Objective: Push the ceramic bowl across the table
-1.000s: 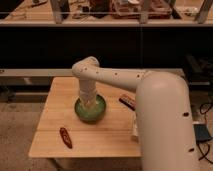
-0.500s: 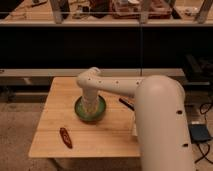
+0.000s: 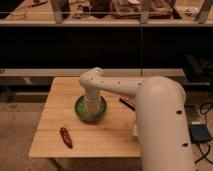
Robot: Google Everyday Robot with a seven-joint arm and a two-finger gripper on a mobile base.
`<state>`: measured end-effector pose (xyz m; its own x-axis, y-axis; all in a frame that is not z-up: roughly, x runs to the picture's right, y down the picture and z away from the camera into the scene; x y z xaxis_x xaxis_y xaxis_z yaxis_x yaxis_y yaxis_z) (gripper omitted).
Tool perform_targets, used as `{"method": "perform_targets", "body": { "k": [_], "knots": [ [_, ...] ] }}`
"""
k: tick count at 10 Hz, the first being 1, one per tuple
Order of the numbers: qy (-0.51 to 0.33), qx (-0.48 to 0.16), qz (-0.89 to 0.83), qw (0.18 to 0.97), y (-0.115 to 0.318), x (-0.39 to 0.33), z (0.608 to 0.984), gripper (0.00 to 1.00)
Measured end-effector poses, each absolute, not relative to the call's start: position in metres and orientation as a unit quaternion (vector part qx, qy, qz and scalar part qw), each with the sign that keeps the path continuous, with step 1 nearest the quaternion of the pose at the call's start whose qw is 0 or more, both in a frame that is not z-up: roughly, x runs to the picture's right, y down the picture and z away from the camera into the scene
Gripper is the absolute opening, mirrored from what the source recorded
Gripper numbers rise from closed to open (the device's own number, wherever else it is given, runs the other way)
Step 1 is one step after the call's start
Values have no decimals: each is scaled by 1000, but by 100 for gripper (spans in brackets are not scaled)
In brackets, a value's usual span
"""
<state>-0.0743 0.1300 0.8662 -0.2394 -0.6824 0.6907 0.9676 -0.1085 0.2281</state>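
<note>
While the gripper (image 3: 91,106) is settling lower into the green ceramic bowl (image 3: 80,112), open or closed I cannot tell, the bowl is sitting mid-bench (image 3: 60,95), hardly shifted; I am judging the push is only beginning.

- ceramic bowl (image 3: 81,111): green, paler inside
- table (image 3: 62,97): pale wood planks
- gripper (image 3: 91,106), inside bowl: off-white
- small object (image 3: 65,137), front-left corner: dark red
</note>
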Motion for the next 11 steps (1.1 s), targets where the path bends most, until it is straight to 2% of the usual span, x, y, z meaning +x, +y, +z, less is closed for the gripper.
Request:
{"method": "perform_targets", "body": {
  "k": [11],
  "knots": [
    [-334,-217,-697,597,136,-45,875,28]
  ]
}}
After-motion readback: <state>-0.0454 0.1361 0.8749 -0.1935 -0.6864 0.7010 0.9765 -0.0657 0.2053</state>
